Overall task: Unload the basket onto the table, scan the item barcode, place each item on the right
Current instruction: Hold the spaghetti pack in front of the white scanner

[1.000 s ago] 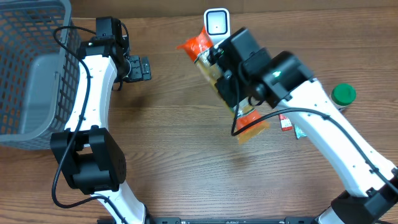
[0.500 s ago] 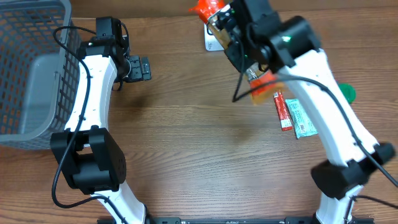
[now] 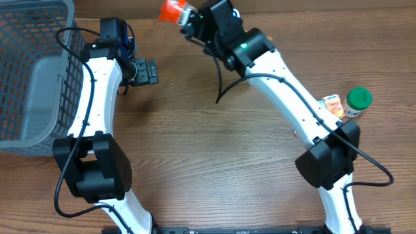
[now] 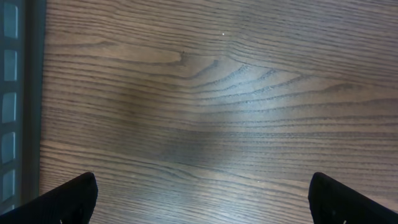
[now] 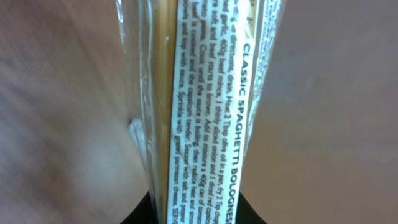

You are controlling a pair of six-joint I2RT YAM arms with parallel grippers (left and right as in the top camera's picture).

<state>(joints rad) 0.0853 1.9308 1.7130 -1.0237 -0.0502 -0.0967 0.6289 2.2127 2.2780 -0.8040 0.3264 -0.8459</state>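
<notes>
My right gripper (image 3: pixel 197 17) is shut on a clear spaghetti packet with an orange end (image 3: pixel 173 10), held at the table's far edge, left of centre. In the right wrist view the packet (image 5: pixel 205 106) runs straight up from the gripper (image 5: pixel 199 216), showing a white strip of printed cooking directions; no barcode shows. Only a corner of the scanner is visible; my right arm covers the rest. My left gripper (image 3: pixel 147 71) stands open above bare wood at the far left, and the left wrist view shows that gripper (image 4: pixel 202 205) with nothing between its black fingertips (image 4: pixel 68 200).
A grey wire basket (image 3: pixel 39 71) fills the far left; its edge (image 4: pixel 12 99) shows in the left wrist view. A green-capped bottle (image 3: pixel 358 99) and a small orange packet (image 3: pixel 333 106) stand at the right.
My right arm has swung the spaghetti packet away and slightly to the left, from the middle of the table past the scanner to the far edge. The left arm has stayed still.
</notes>
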